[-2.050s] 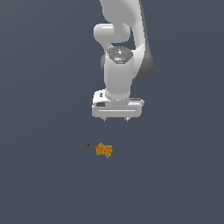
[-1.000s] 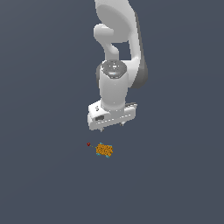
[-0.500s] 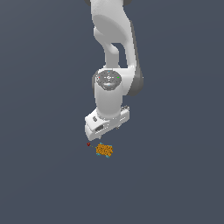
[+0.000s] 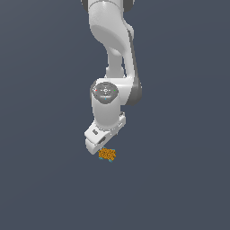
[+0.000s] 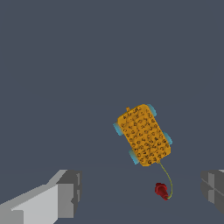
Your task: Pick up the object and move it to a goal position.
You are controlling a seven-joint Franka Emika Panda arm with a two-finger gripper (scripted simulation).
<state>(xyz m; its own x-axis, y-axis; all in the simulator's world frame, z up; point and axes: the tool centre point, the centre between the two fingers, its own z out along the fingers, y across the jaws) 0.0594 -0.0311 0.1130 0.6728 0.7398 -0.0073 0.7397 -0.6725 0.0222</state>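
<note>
Lighting, as I read it: even, flat, moderately dim render; soft shading on the arm [image 4: 112,54]; no glare; I note coarse, pixelated edges.

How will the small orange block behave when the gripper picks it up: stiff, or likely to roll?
The orange block looks boxy and rigid, so probably stiff. Teal bits at its edges resemble wheels, so it may roll if pushed. A thin cord trailing from it could dangle.
</note>
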